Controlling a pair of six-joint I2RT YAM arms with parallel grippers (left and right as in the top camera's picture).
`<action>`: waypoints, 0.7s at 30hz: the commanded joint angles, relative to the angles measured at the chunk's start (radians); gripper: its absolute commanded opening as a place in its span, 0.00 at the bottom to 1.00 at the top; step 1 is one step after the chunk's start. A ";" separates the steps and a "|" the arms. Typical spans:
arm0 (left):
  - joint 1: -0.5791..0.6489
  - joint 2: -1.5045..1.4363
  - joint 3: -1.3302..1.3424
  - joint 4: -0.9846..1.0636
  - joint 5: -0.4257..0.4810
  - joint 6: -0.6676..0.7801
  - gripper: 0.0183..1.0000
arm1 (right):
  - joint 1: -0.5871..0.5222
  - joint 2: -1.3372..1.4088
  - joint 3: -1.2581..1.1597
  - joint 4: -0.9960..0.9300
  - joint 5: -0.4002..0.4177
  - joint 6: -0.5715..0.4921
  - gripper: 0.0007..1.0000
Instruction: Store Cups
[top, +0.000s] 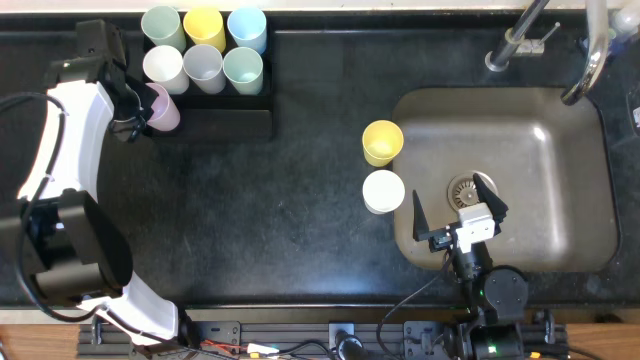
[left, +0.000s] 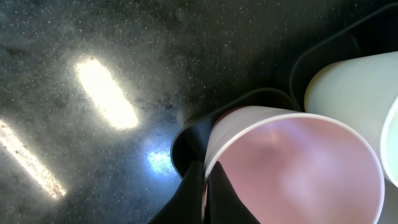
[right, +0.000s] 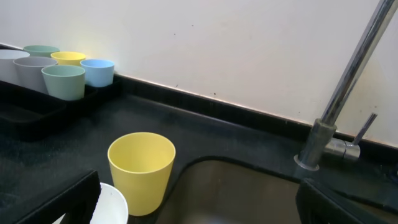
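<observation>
My left hand pinches the pink cup by its rim over the rack's empty slot, ready for seating, I judge. My right hand hangs wide open near the white cup.

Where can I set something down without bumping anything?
Widest bare patch: the counter between the black tray and the sink. The tray's front row is free beside the pink cup in the left hand. Crowded: the tray's back rows, and the sink's rim by the yellow cup and white cup.
</observation>
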 joint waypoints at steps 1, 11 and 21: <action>0.000 0.015 0.005 0.004 -0.019 -0.025 0.02 | 0.005 -0.008 -0.013 0.005 0.002 0.007 1.00; -0.011 0.017 -0.036 0.043 -0.007 -0.029 0.02 | 0.005 -0.008 -0.013 0.005 0.002 0.007 1.00; -0.011 0.017 -0.036 0.045 -0.003 -0.029 0.96 | 0.005 -0.008 -0.013 0.005 0.002 0.007 1.00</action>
